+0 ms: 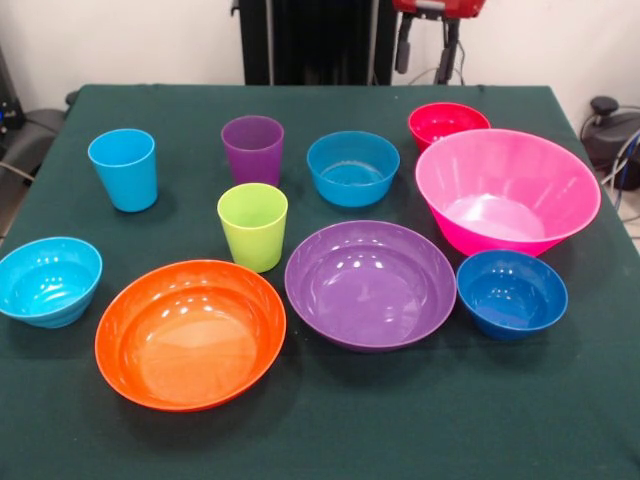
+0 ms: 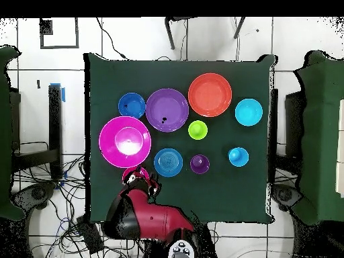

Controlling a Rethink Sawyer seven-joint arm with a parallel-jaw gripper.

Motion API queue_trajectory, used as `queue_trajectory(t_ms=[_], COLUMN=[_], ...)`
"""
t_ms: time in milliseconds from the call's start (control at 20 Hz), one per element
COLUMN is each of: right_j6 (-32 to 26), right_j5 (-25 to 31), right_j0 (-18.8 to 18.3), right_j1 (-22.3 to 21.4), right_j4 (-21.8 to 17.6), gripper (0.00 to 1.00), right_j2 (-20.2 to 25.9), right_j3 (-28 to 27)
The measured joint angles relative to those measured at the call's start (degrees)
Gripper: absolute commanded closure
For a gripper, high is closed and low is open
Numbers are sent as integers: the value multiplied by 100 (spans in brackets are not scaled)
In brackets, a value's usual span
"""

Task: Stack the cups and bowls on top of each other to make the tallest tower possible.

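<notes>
Every piece stands apart on the green table (image 1: 330, 440); there is no tower. In the front view I see the light blue cup (image 1: 123, 168), purple cup (image 1: 252, 148), lime green cup (image 1: 252, 225), blue bowl (image 1: 352, 167), red bowl (image 1: 447, 122), big pink bowl (image 1: 506, 190), wide purple bowl (image 1: 370, 283), wide orange bowl (image 1: 190, 332), cyan bowl (image 1: 48, 280) and dark blue bowl (image 1: 511, 292). My gripper (image 1: 425, 68) hangs open and empty at the top edge, above and behind the red bowl. In the overhead view it (image 2: 142, 180) sits at the red bowl (image 2: 133, 175).
The red arm (image 2: 144, 215) reaches in from the table's robot side. Cables and chairs lie around the table. The pink bowl (image 2: 125, 141) stands close to the red bowl and is the tallest thing near the gripper.
</notes>
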Motion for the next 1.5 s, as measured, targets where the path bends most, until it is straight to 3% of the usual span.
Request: queue_trajectory(t_ms=[1000, 1500], right_j6=[0, 0], right_j5=[-1299, -1678], right_j0=[208, 691], right_j1=[1450, 1558], right_j4=[0, 2], gripper=[0, 0], right_j2=[-58, -443], right_j3=[-442, -442])
